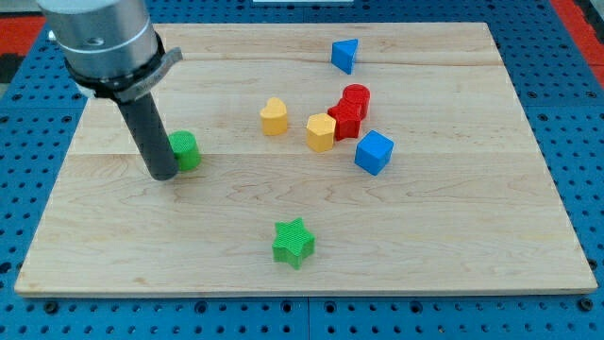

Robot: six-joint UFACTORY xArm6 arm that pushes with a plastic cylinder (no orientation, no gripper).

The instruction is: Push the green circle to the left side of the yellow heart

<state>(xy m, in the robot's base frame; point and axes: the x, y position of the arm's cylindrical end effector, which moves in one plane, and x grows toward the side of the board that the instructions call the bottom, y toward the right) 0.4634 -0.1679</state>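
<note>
I'm seeing a pale wood-grain bench (453, 236) over blue pegboard (576, 94). My tip (163, 176) is dark grey, beside the green circle (185, 150). Yellow heart (274, 117), yellow hexagon (321, 132), red blocks (351, 110), blue cube (374, 152), blue triangle (345, 55), green star (293, 243).

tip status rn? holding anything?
No gripper: my tip holds nothing, resting against the left of the green circle block.

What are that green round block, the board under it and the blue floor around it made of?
The green circle looks like matte plastic, probably 3D-printed: fine ridges line its top. My tip stands at its left in the view, apparently touching. The board looks like pale, lightly finished wood: grain and plank seams show. The blue surface has regular rows of holes, likely painted metal or plastic.
</note>
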